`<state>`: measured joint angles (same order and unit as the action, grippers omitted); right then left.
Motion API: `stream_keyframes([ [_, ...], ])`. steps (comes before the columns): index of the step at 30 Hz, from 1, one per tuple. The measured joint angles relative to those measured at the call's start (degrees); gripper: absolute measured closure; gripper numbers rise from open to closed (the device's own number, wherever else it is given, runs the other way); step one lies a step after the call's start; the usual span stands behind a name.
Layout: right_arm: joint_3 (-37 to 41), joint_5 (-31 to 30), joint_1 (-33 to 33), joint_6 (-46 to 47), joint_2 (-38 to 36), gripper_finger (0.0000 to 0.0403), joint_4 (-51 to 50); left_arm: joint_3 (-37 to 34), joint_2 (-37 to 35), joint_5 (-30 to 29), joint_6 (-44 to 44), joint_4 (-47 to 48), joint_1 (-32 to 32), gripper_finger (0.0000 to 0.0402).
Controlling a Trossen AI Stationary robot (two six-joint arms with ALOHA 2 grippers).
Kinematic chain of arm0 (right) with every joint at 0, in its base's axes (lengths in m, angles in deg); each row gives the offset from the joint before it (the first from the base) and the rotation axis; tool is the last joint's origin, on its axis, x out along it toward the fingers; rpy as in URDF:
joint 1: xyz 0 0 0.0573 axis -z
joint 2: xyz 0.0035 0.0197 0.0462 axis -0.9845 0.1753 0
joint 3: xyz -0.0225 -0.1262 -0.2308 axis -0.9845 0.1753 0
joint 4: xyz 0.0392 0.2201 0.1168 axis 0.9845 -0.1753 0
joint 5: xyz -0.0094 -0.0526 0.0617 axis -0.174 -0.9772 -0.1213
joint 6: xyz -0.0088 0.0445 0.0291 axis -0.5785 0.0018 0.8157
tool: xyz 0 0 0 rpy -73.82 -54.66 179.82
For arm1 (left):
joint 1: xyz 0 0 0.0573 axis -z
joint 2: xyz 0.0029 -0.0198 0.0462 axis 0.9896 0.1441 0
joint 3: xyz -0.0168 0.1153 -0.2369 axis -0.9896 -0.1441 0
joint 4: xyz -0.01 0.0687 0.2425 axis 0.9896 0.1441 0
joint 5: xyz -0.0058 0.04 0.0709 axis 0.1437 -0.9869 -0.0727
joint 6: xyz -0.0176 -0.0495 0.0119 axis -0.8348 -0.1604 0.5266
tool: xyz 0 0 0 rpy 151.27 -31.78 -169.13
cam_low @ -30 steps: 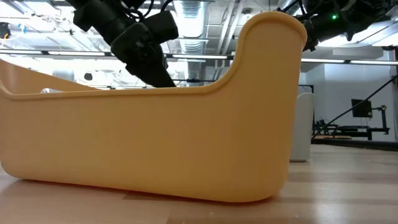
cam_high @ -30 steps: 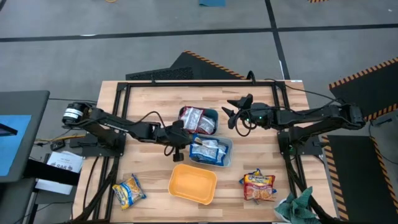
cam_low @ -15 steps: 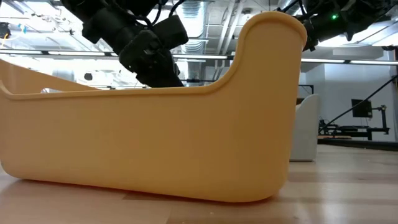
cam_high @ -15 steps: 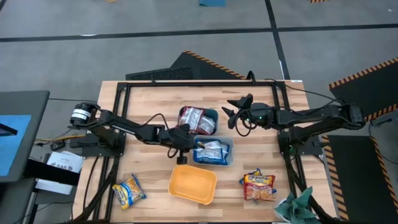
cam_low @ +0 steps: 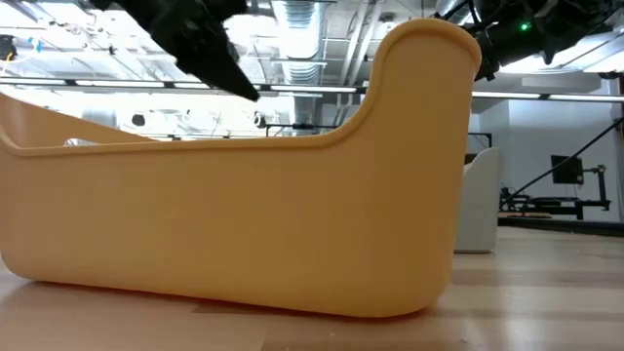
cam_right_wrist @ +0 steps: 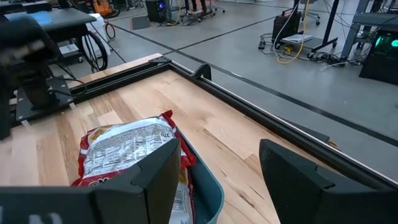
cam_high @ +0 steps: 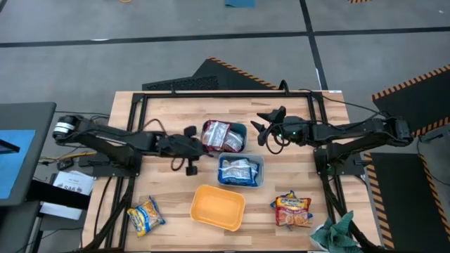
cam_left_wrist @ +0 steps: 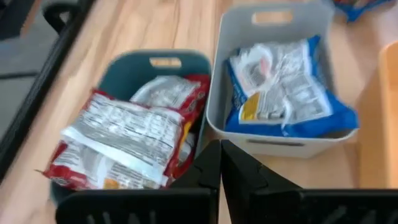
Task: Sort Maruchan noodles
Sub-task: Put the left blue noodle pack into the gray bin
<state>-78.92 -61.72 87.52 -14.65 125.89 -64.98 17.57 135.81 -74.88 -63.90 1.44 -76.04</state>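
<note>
While crinkly red-silver packets (cam_left_wrist: 127, 140) fill rounded teal tub (cam_left_wrist: 155, 70)

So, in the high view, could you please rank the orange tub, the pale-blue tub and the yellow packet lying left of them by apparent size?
1. Orange tub, clearly largest.
2. Pale-blue tub, somewhat smaller.
3. Yellow packet, smallest.

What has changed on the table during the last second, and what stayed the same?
The left gripper, shut and empty, pulled back from over the pale-blue tub toward its own side. The right gripper stayed open and still beyond the teal tub. The pale-blue tub shifted slightly with its packets; the other packets and tubs did not move.
</note>
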Motion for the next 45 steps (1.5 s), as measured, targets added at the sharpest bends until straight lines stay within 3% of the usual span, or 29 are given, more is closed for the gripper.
stream_keyframes([
  [3,0.0,0.0,-0.13,0.0,0.0,0.0163,-0.22,-5.09,-6.54,0.88,-0.23,-3.39,0.17,0.0401],
  [9,0.0,0.02,-0.13,0.0,0.0,0.0163,-0.16,-23.52,-22.9,4.21,-0.08,-20.42,-0.77,0.0401],
  [12,0.0,0.02,-0.13,0.0,0.0,0.0163,-0.15,-29.65,-31.48,7.06,2.77,-23.74,-1.83,0.0401],
  [17,0.0,0.04,-0.11,-0.02,-0.02,0.0163,0.0,-33.1,-44.27,10.34,6.29,-23.64,-2.92,0.0401],
  [23,0.0,0.07,-0.11,-0.04,-0.01,0.0163,0.06,-33.2,-53.33,10.28,6.15,-17.41,-2.93,0.0401],
  [28,0.0,0.09,-0.11,-0.04,0.0,0.0163,0.06,-33.2,-56.07,10.02,6.08,-15.85,-2.93,0.0401],
  [38,0.0,0.07,-0.07,-0.04,0.0,0.0163,0.06,-33.2,-54.63,12.02,-0.65,-16.6,-2.75,0.0396],
  [42,0.0,0.05,-0.07,-0.04,-0.02,0.0163,0.35,-32.99,-52.24,21.39,-5.03,-19.26,-0.86,0.0358],
  [45,0.0,0.04,-0.07,-0.03,0.0,0.0163,0.35,-32.91,-48.4,22.95,-7.16,-21.56,2.67,0.0314],
])
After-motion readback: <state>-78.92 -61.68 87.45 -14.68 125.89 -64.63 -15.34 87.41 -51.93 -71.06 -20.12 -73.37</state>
